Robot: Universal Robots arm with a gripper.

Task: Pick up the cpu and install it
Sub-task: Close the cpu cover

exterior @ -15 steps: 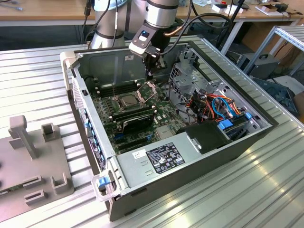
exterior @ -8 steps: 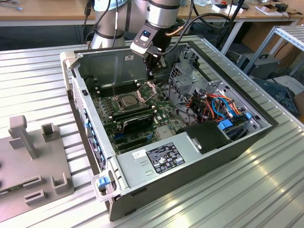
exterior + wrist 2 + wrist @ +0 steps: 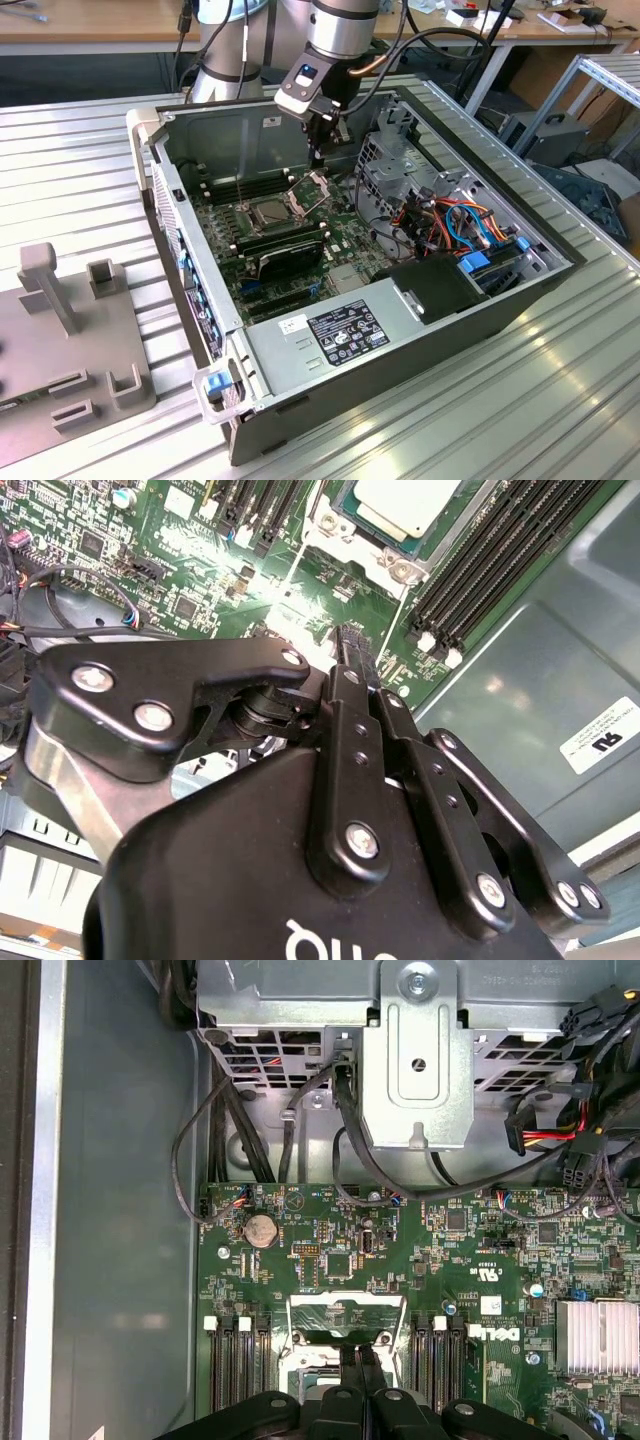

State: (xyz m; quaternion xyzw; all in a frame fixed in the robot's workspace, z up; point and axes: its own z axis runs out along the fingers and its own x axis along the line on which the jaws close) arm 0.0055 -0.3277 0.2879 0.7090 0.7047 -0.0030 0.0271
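Ribbed metal worktop carrying opened computer case | cpu seen seated in socket, silver face up | pincer closed fully, nothing gripped, poised over socket edge

One surface carried one open computer case and one grey fixture plate. Inside the case were one motherboard, one cpu, one coin battery, one finned heatsink and one power-supply box. There was one gripper.
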